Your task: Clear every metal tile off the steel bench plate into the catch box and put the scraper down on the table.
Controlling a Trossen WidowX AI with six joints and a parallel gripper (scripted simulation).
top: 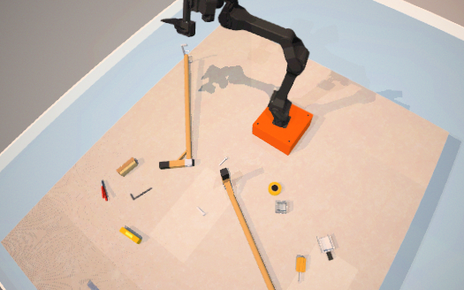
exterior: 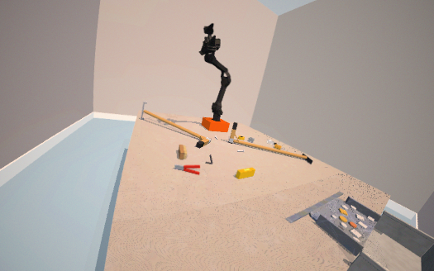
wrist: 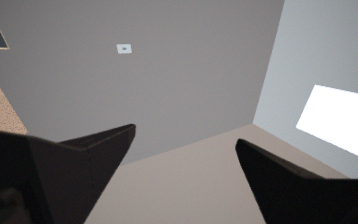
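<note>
Two long wooden-handled tools lie on the table. One tool [top: 187, 106] [exterior: 174, 125] has a thin metal head at its far end and a black-tipped crosspiece. The other tool [top: 248, 234] [exterior: 271, 149] has a black-tipped upright grip and a black end piece; I cannot tell for certain which is the scraper. Several pale, yellow and orange tiles [exterior: 355, 233] lie spread on the grey bench plate [exterior: 326, 212], between its side walls. The grey catch box [exterior: 410, 232] adjoins the plate's far end; no tiles show in its visible part. My gripper [wrist: 186, 136] is open and empty, raised high above the table, away from both tools.
A wood block [top: 127, 166] [exterior: 182, 151], red pliers [top: 104, 191] [exterior: 191, 170], a hex key [top: 142, 194] and a yellow block [top: 130, 235] [exterior: 245, 173] lie on the table. A tape roll [top: 275, 188] and a screwdriver [top: 300, 263] lie near the second tool. A flat grey strip [exterior: 315, 207] borders the plate.
</note>
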